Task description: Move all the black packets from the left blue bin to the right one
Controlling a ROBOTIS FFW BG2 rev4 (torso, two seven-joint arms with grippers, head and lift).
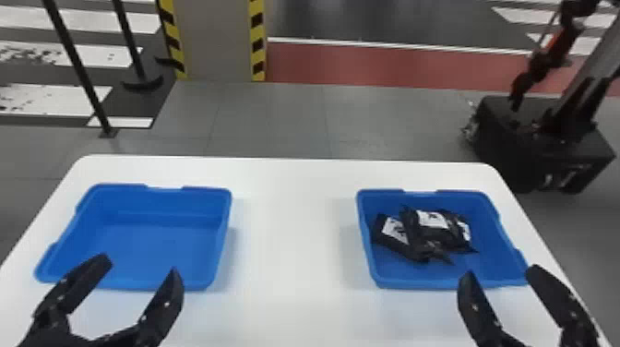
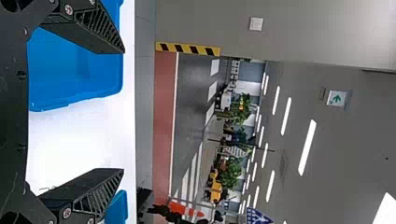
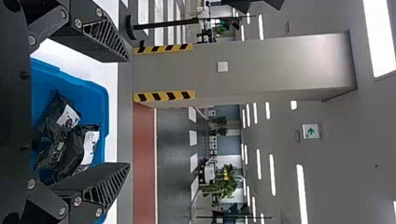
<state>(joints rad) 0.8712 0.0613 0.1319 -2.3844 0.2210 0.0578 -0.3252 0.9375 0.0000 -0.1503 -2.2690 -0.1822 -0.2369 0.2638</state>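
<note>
Head view, 12 o'clock at the desk's (image 1: 295,207) far edge: left bin (image 1: 161,235) at 9 o'clock, right bin (image 1: 493,260) at 3. Black packets (image 1: 417,235): heaped inside the right bin. Left hand (image 1: 140,265): spread wide, unloaded, near the left bin's 6 o'clock rim. Right hand (image 1: 502,273): spread wide, unloaded, near the right bin's 5 o'clock corner.

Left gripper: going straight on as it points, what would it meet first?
Unclear; the left gripper points almost level, raised above the left blue bin, though how far above is unclear, so it may pass over.
</note>
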